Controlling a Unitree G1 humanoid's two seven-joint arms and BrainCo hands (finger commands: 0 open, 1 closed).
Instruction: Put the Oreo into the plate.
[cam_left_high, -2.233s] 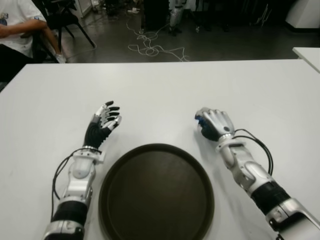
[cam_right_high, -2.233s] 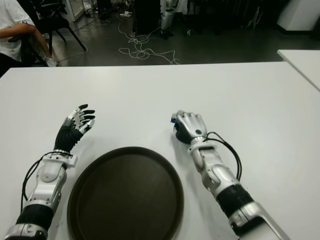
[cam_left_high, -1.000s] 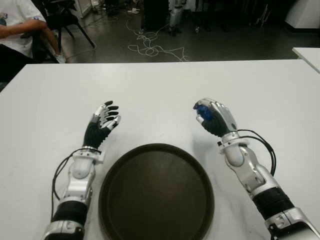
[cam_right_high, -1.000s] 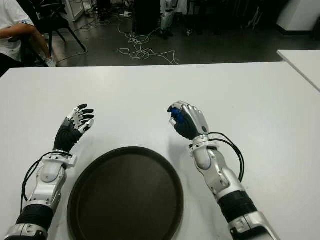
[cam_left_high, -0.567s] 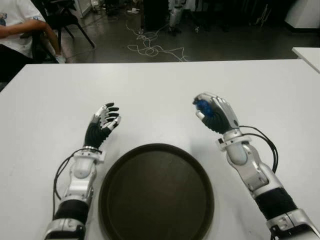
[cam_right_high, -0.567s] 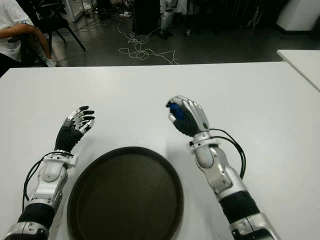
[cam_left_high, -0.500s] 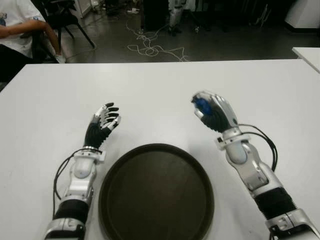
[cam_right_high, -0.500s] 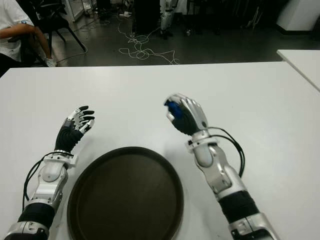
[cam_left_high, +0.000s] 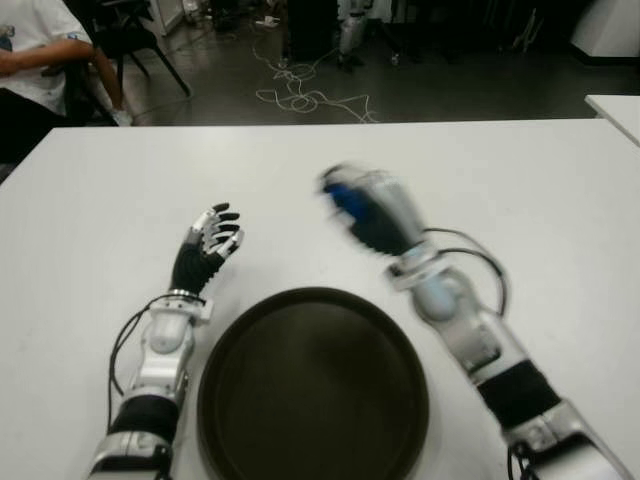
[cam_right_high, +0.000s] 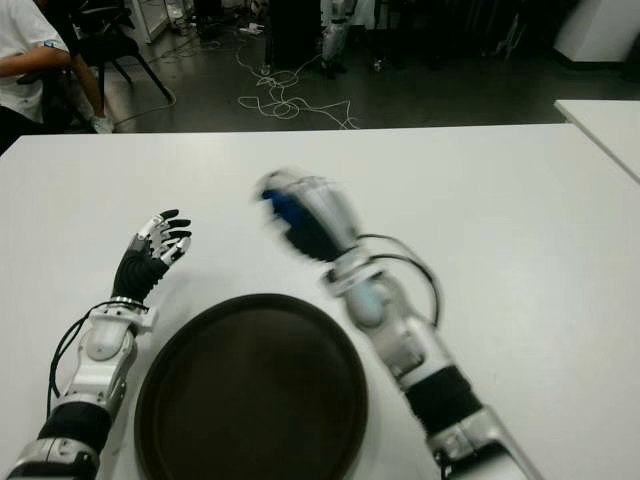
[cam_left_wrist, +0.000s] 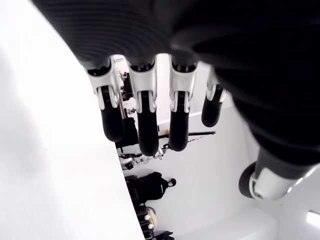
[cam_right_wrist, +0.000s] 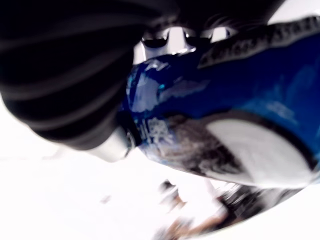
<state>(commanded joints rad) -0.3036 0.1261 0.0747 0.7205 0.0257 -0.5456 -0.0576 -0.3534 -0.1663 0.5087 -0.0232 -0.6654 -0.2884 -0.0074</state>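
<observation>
The right hand (cam_left_high: 365, 212) is clenched around the blue Oreo (cam_right_wrist: 235, 107) packet, held above the surface (cam_left_high: 520, 180) just past the far rim of the dark plate (cam_left_high: 312, 385); the sensible course is to bring the packet over the plate's middle, lower it close, and only then loosen the fingers so it cannot slide off the rim. The left hand (cam_left_high: 205, 250), fingers spread and holding nothing, shows beside the plate's left edge. The wrapper's print is too smeared to read, though it shows a cookie picture.
</observation>
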